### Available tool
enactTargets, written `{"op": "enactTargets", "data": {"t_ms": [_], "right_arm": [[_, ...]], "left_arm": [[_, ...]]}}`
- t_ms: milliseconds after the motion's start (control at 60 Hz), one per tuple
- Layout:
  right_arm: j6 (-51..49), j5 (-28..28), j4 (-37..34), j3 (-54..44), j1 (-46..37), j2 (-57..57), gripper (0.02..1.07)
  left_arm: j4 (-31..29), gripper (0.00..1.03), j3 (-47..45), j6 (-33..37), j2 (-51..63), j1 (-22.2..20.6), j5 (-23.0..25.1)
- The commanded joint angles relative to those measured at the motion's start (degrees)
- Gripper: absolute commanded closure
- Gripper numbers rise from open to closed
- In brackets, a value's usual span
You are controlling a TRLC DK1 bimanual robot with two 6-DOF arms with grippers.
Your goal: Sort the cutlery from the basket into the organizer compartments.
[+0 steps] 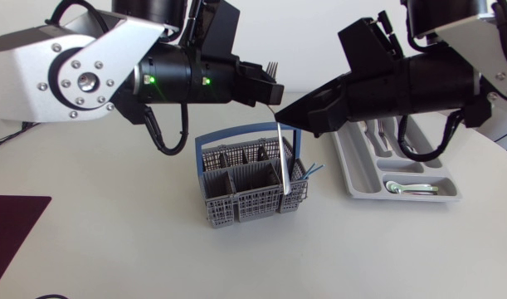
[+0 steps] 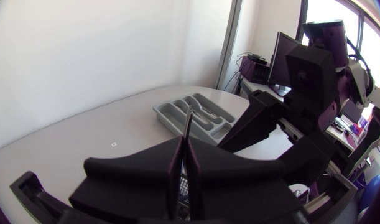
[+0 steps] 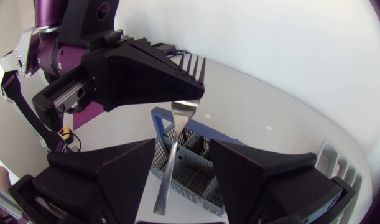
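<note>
A fork is clamped at its neck by the left gripper, its handle hung between the right gripper's spread fingers. A handover seems in hand: the handle must be gripped before release.

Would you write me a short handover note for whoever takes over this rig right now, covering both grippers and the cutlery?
Left gripper: shut on the silver metal fork near its tines, holding it above the grey plastic cutlery basket with the blue handle.
Right gripper: open, fingers either side of the fork's hanging handle, not gripping.
Done: a silver spoon lies in the grey compartmented organizer tray; more cutlery lies in its long compartments.
Left: put the fork in the organizer. A blue-handled piece sticks out of the basket; what else is inside I cannot tell.
</note>
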Motion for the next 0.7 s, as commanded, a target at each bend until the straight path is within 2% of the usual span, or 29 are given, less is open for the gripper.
{"op": "enactTargets", "data": {"t_ms": [0,100,400,683], "right_arm": [[1.7,0.6,-0.4,1.8,1.1,2.3,0.45],[1.8,1.5,-0.6,2.6,1.6,3.8,0.46],[2.0,3.0,-0.8,3.0,3.3,5.1,0.64],[2.0,5.2,-0.7,2.6,4.7,5.0,0.88]], "left_arm": [[-0.1,1.0,2.5,-2.6,0.8,0.4,1.0],[-0.2,1.0,2.5,-2.8,0.9,0.4,1.1],[-0.3,1.0,2.5,-3.1,1.2,0.7,1.7],[-0.2,1.0,2.0,-3.3,1.5,0.9,1.7]]}}
